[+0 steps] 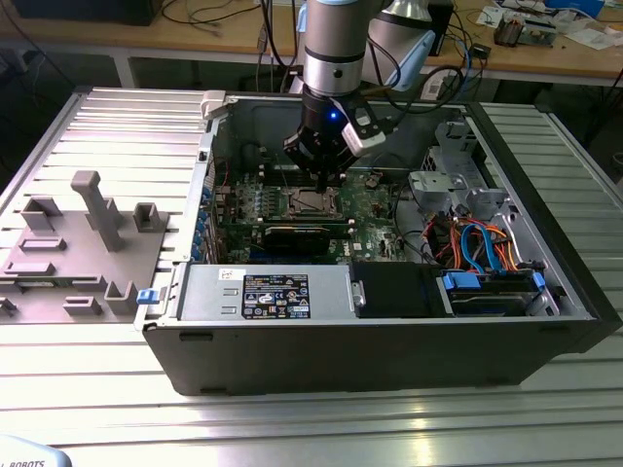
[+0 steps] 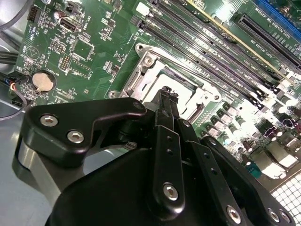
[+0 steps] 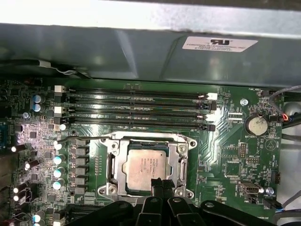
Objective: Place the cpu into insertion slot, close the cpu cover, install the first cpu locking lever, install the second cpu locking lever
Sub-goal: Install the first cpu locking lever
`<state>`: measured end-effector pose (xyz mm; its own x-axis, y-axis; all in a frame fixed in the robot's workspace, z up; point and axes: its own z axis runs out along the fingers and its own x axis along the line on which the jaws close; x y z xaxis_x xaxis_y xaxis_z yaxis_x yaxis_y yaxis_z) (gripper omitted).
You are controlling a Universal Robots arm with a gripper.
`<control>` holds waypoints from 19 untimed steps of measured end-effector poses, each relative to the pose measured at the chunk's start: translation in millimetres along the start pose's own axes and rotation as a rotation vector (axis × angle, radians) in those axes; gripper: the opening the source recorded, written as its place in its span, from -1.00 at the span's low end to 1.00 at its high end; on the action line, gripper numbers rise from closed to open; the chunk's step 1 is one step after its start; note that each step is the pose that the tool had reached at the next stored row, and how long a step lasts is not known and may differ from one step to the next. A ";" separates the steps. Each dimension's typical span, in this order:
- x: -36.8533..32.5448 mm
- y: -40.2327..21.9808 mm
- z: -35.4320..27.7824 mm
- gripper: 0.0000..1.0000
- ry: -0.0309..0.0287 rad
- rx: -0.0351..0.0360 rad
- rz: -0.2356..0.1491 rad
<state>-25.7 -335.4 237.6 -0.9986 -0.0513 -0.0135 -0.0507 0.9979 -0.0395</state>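
Silvery cover [image 3: 149,168] lies shut over the chip [image 3: 146,168] (seated, apparently); tool [image 3: 160,184], fingertips together and empty, presses its edge — press straight down.

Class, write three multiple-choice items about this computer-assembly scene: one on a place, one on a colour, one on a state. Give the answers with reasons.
1. Where is the cpu?
A. On the grey fixture outside the case
B. In the insertion slot
C. On the power-supply box

2. What colour is the circuit board?
A. Green
B. Red
C. White

3. How is the gripper?
A. Parked outside the case
B. Carrying the cpu high above the case
C. Fingers together, tips down at the socket

Answers:
1 B: the cpu lies flat inside the insertion slot.
2 A: the circuit board is green.
3 C: the gripper has its tips together at the cpu's edge.
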 end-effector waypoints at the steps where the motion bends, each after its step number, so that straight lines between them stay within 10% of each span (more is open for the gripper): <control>1: 0.0 0.0 0.0 -0.79 -0.0001 0.0000 -0.002; 19: 0.0 0.0 0.0 -0.79 -0.0013 -0.0004 -0.034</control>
<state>-25.7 -335.4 237.6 -0.9963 -0.0853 -0.0135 -0.0847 0.9956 -0.0396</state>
